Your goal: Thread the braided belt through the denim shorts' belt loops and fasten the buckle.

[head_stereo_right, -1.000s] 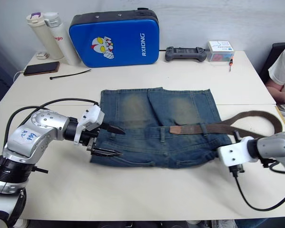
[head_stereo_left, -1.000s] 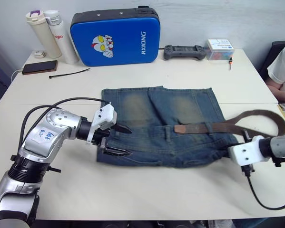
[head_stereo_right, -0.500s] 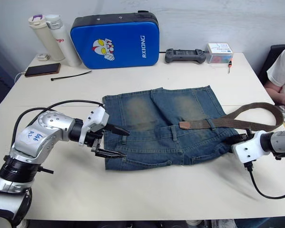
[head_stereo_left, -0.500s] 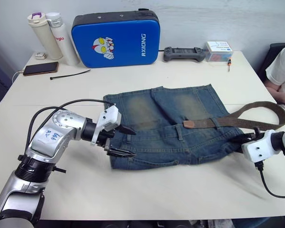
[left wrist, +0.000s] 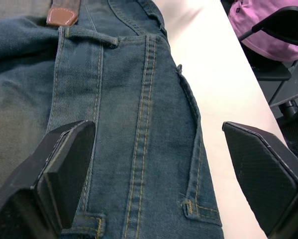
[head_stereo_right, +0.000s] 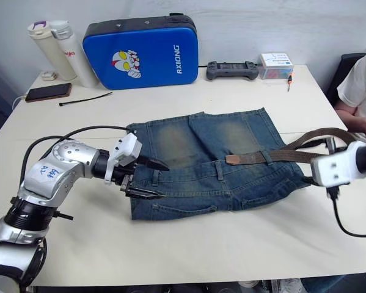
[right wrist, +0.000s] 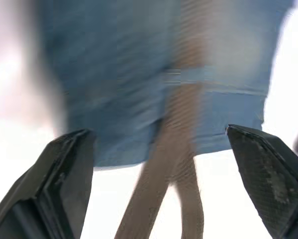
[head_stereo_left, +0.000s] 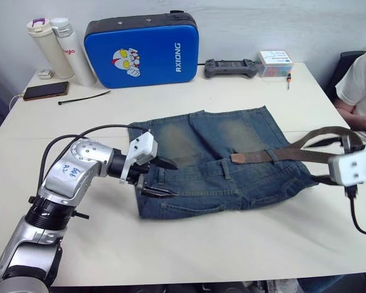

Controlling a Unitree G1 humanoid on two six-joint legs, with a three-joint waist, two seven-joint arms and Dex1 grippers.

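Note:
The denim shorts point(head_stereo_left: 219, 152) lie flat in the middle of the table, waistband toward me. The braided belt point(head_stereo_left: 292, 151) runs along the waistband from its tan tip point(head_stereo_left: 244, 157) through a belt loop point(head_stereo_left: 274, 155), then off the shorts' right edge into a raised bend point(head_stereo_left: 335, 131). The buckle is hidden. My left gripper point(head_stereo_left: 172, 180) is open, with one finger on each side of the waistband's left end. Another belt loop point(left wrist: 86, 37) lies ahead of it. My right gripper point(right wrist: 158, 134) hangs open at the table's right side, over the strap point(right wrist: 181, 124), holding nothing.
A blue case point(head_stereo_left: 143, 52), two bottles point(head_stereo_left: 54, 49), a phone point(head_stereo_left: 45, 91), a black cable tie point(head_stereo_left: 84, 97), a controller point(head_stereo_left: 231, 67) and a small box point(head_stereo_left: 274, 61) line the table's far edge. A person's sleeve point(head_stereo_left: 360, 85) shows at the right.
My right gripper has opened and drawn back to the right and upward, away from the shorts' right edge. My left gripper has stayed open at the waistband. The camera has shifted.

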